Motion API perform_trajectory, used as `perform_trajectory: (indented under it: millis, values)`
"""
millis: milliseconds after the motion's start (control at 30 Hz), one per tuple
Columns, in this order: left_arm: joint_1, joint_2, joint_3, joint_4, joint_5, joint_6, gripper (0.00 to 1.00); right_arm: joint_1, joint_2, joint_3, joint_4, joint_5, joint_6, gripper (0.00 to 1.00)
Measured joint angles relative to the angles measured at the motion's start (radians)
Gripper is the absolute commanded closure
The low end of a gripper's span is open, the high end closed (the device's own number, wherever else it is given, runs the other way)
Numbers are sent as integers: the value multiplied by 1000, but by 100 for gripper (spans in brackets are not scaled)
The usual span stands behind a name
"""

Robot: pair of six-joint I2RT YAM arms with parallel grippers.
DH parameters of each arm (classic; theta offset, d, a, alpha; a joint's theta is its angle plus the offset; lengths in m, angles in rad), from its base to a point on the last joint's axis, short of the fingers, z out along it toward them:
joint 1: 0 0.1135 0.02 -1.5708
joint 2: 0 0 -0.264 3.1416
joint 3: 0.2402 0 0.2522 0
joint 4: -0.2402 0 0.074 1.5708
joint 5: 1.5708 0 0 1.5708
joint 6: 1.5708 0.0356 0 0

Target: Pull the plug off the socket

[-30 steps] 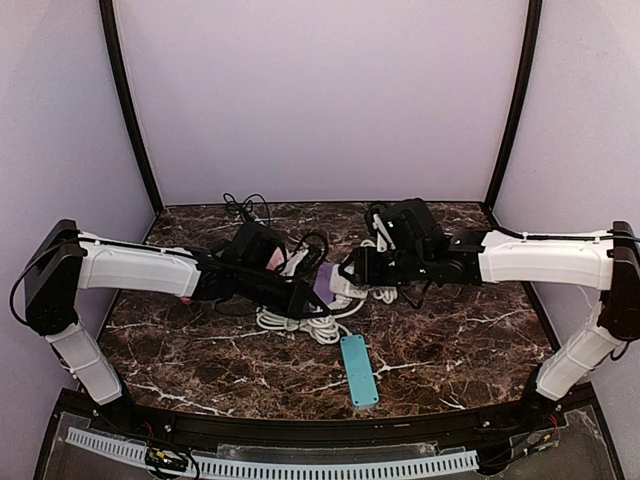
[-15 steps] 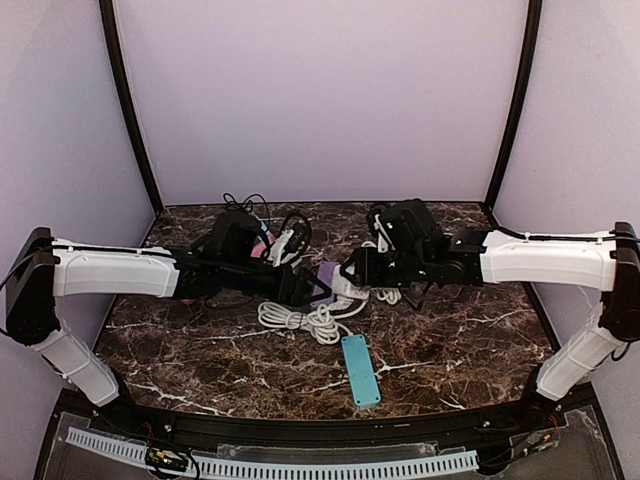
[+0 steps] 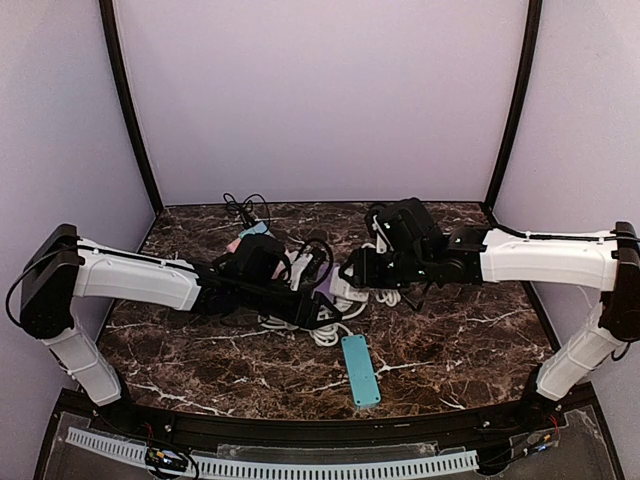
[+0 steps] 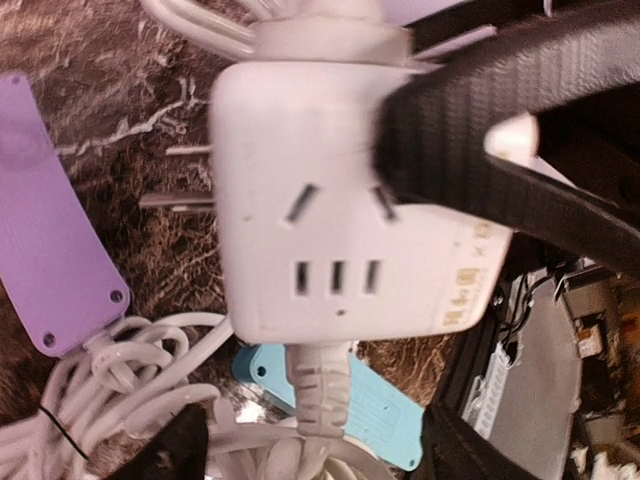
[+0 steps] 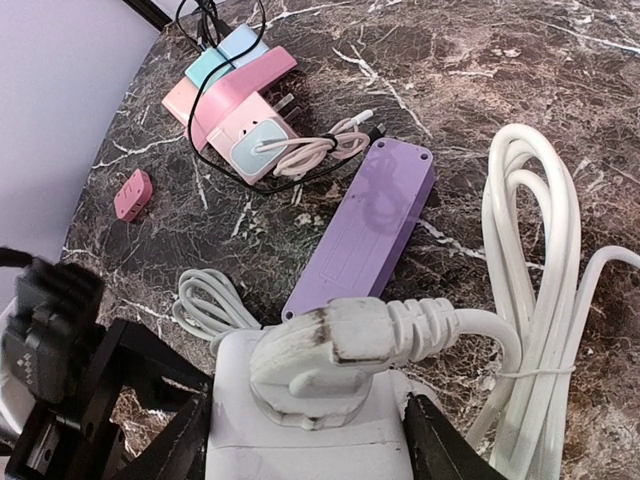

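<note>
**Top external.** Marble table (image 3: 460,340), walled on three sides. The left claw (image 3: 316,296) and right claw (image 3: 350,272) meet at the centre around the white socket (image 3: 343,288). A white cable coil (image 3: 322,330) lies just below the left claw. A teal strip (image 3: 359,370) lies nearer the front edge, apart from both claws.

**Left wrist.** The socket (image 4: 330,230) fills the view, with the plug (image 4: 315,35) flush against its upper face. The left claw (image 4: 315,450) is spread – its fingertips (image 4: 175,450) stand either side of the socket's cord (image 4: 320,390) and grip nothing. The purple strip (image 4: 50,240) lies to one side.

**Right wrist.** The plug (image 5: 320,355) sits seated in the top of the socket (image 5: 330,450), its cable bending away to the right. The right claw (image 5: 305,440) pinches the socket block by its two sides. The purple strip (image 5: 365,225) lies just beyond, and the pink and teal adapters (image 5: 235,100) sit further off.

**Handling note.** The plug is not yet out. The left claw likely does best to take the plug's round body, not a cord, and draw it straight along its pins while the right claw holds the block steady. A skewed pull could bind the pins or drag the block.

**Room.** The centre is crowded with cable loops, the strips and both wrists. The open table lies toward the left wall and the front – probably the safer way to withdraw. The coil could snag a finger.
</note>
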Motion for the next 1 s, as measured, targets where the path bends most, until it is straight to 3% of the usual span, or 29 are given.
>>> perform_trajectory:
  millis: [167, 333, 567, 733, 867, 1000]
  values:
    - [-11, 26, 6, 2, -18, -11, 41, 2, 0, 0, -8, -5, -3, 100]
    - [-11, 42, 8, 15, -28, -28, 56, 5, 0, 0, -8, -6, -4, 100]
    - [-16, 51, 8, 66, -24, -55, 45, 6, 0, 2, -9, -8, -4, 100]
    - [-17, 55, 9, 85, -21, -62, 63, 6, 1, 14, -14, -13, -3, 100]
    - [-17, 62, 9, 101, -21, -67, 65, 6, 2, 17, -16, -16, -3, 100]
    - [-16, 62, 8, 107, -25, -74, 79, 6, 2, 17, -16, -16, 2, 100]
